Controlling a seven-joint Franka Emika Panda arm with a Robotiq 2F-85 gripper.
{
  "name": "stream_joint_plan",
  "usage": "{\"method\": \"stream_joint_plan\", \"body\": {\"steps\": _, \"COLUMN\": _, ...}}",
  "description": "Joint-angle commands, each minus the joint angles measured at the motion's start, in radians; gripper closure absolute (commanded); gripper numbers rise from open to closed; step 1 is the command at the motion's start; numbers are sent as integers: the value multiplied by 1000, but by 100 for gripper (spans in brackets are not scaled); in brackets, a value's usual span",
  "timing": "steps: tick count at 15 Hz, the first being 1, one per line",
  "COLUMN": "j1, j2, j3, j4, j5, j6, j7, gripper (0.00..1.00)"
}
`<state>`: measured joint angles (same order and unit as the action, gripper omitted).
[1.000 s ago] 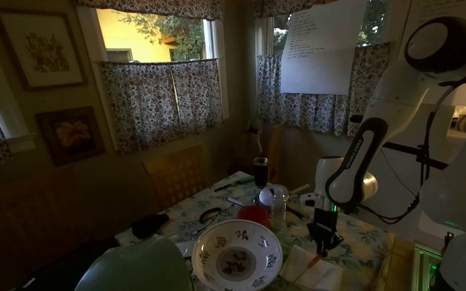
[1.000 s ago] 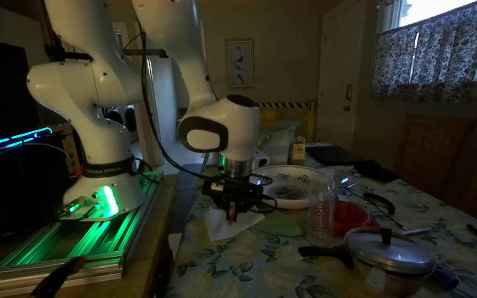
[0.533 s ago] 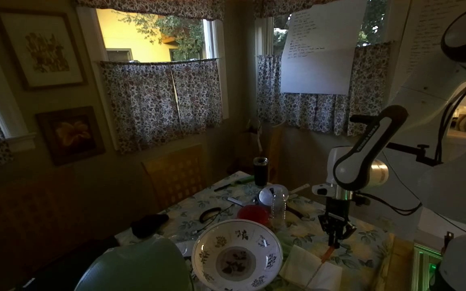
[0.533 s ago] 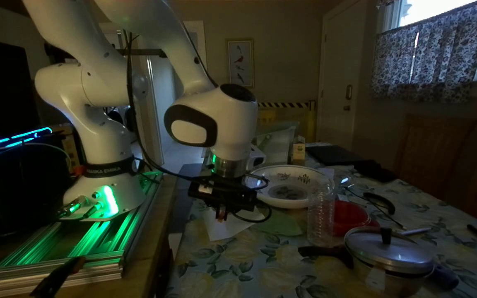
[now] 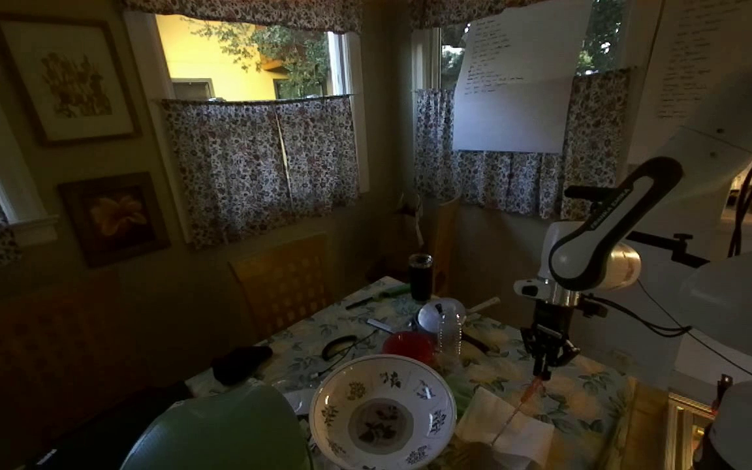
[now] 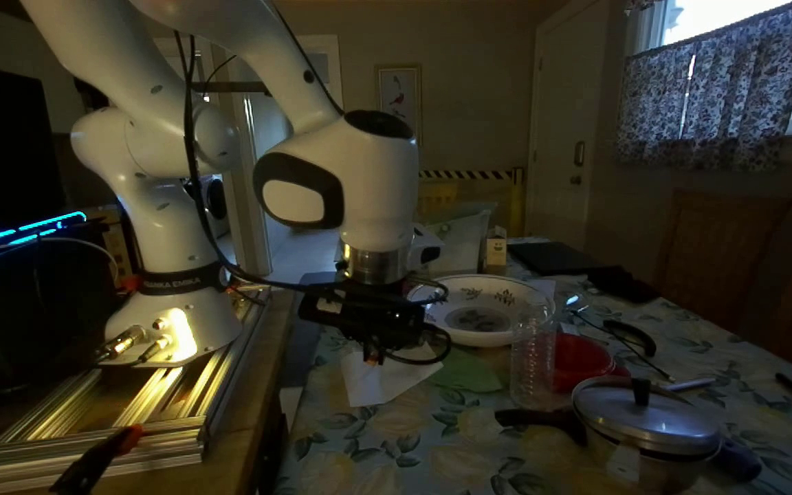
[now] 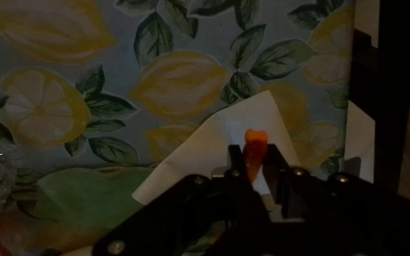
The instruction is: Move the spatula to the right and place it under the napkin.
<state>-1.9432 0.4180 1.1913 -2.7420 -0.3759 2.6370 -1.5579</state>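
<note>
The spatula has an orange-red handle (image 5: 531,390) and a thin shaft that slants down to the left in an exterior view. A dark brownish shape at its lower end looks like its blade. My gripper (image 5: 544,376) is shut on the handle and holds it above the table. In the wrist view the gripper (image 7: 254,151) has the handle (image 7: 256,139) pinched between its fingertips. The white napkin (image 5: 529,436) lies beneath the shaft. It also shows in an exterior view (image 6: 379,385) and in the wrist view (image 7: 198,151). The blade is hidden in the wrist view.
A patterned round bowl (image 5: 382,372) stands beside the napkin. A green flat piece (image 6: 466,373) lies next to the napkin. A clear bottle (image 6: 532,364), a red bowl (image 6: 581,361) and a lidded pot (image 6: 647,419) stand farther along the flowery tablecloth. The table edge runs near the napkin.
My gripper has risen and moved to the right in an exterior view, with the spatula in it. The napkin has shifted slightly. The light on the robot base changed from green to yellowish white.
</note>
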Motion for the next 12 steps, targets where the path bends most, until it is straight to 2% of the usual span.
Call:
{"method": "stream_joint_plan", "body": {"steps": 1, "j1": -138, "j2": 18, "j3": 89, "j4": 0, "j5": -10, "j6": -10, "j7": -29, "gripper": 95}}
{"method": "stream_joint_plan", "body": {"steps": 7, "j1": -358, "j2": 102, "j3": 222, "j4": -2, "j5": -23, "j6": -39, "j7": -90, "gripper": 95}}
{"method": "stream_joint_plan", "body": {"steps": 8, "j1": -362, "j2": 84, "j3": 236, "j4": -2, "j5": 42, "j6": -37, "j7": -152, "gripper": 95}}
{"method": "stream_joint_plan", "body": {"steps": 12, "j1": -454, "j2": 148, "j3": 343, "j4": -2, "j5": 42, "j6": -78, "j7": -208, "gripper": 95}}
